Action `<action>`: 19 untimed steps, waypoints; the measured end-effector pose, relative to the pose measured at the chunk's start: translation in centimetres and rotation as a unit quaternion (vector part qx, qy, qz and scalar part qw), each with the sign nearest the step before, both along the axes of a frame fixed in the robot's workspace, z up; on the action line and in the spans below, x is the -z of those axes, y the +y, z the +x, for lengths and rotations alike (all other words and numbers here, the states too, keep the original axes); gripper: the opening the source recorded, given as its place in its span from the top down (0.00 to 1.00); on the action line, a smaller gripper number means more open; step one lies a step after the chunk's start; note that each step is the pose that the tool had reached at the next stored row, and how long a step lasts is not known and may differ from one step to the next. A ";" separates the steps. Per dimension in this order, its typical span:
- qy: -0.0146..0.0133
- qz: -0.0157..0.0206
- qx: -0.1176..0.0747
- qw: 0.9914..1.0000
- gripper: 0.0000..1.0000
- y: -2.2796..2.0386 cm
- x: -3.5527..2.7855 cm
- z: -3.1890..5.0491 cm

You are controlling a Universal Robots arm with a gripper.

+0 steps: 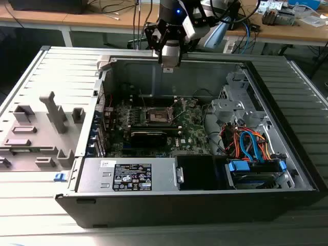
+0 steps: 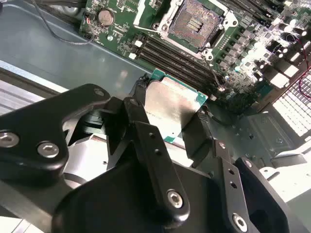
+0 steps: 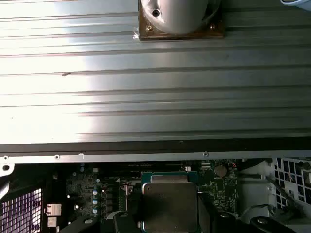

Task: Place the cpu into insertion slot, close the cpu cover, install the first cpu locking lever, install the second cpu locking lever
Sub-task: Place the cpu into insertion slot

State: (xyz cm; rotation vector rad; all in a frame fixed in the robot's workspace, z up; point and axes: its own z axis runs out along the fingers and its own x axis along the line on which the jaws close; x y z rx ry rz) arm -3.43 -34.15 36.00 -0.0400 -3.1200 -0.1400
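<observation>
My gripper [image 1: 168, 62] hangs above the back wall of the open computer case [image 1: 287, 169], shut on the cpu [image 2: 171, 103]. The cpu is a small square chip with a silvery top and green edge, pinched by its sides between the black fingers [image 2: 140, 119]. In the first wrist view the cpu [image 3: 169, 201] hovers over the green board. The insertion slot [image 1: 157, 116] lies lower down on the board, in the middle of the case; its dark pin field [image 2: 197, 22] is uncovered. The cpu cover [image 2: 149, 12] stands lifted at the slot's edge. Thin levers rise beside the slot.
A silver power supply [image 1: 130, 175] lies along the case's front. A drive cage with blue and orange cables [image 1: 253, 148] fills the exterior view's right. Grey fixture blocks [image 1: 54, 113] sit on the ribbed table at the left. Long black memory slots [image 2: 170, 53] run beside the socket.
</observation>
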 end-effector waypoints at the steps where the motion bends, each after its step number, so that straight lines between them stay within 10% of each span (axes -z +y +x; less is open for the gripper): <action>1: 0.000 0.000 0.000 1.000 0.45 0.00 0.00 0.00; 19: 0.000 -0.001 0.000 1.000 0.45 -0.35 0.31 0.00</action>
